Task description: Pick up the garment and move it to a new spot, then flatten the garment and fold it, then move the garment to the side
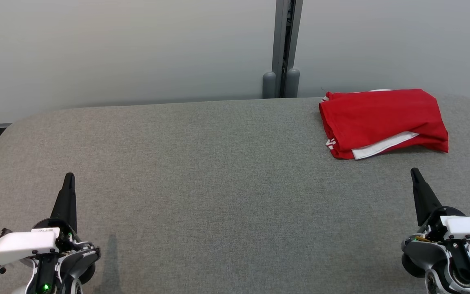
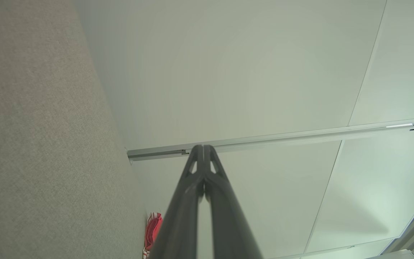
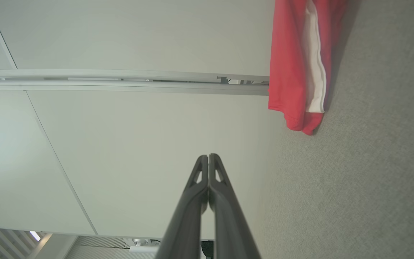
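Both grippers are closed tight and hold nothing. The left gripper (image 1: 69,176) is at the near left corner of the tabletop (image 1: 218,183) and the right gripper (image 1: 414,170) is at the near right corner, each with its dark fingers pressed together and pointing toward the far edge. The grey, cloth-covered tabletop has rounded far corners, and a pale wall (image 1: 137,49) stands behind it. The red garment (image 1: 382,118), with white trim, lies folded by the far right corner. A grey post (image 1: 284,45) rises behind the far edge, just left of the garment.
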### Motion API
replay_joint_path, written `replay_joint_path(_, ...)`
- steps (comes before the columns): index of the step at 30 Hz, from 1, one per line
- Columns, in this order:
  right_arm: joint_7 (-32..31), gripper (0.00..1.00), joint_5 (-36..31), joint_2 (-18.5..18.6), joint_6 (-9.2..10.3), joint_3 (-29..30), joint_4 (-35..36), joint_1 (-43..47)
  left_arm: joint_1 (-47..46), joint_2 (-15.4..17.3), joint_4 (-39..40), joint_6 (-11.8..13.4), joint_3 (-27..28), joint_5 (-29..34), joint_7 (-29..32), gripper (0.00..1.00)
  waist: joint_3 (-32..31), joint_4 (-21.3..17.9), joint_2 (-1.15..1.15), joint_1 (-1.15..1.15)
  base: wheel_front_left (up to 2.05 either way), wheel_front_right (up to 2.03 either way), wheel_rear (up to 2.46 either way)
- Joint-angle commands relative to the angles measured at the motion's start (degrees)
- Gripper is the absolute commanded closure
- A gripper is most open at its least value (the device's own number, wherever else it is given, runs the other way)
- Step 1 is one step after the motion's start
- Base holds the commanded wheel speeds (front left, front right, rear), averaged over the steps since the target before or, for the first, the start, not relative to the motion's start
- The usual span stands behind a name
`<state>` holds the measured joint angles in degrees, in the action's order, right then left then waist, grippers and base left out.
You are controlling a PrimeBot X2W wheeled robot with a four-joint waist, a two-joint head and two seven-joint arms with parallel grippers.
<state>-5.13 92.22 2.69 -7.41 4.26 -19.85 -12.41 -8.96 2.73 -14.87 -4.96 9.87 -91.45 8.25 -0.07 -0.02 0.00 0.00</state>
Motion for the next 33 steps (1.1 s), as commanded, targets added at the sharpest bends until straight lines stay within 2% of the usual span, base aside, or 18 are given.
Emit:
replay_joint_path(1, -0.3, 1.00, 0.1, 0.3, -0.14, 0.1, -0.2, -0.3, -1.1, 0.3, 0.2, 0.1, 0.1, 0.0, 0.1, 1.00, 0.0, 0.0, 0.00, 0.00, 0.00, 0.00, 0.00)
replay_joint_path(33, -0.3, 1.00, 0.0, 0.3, -0.14, 0.1, -0.2, -0.3, -1.1, 0.3, 0.2, 0.1, 0.1, 0.0, 0.1, 1.00, 0.0, 0.0, 0.00, 0.00, 0.00, 0.00, 0.00)
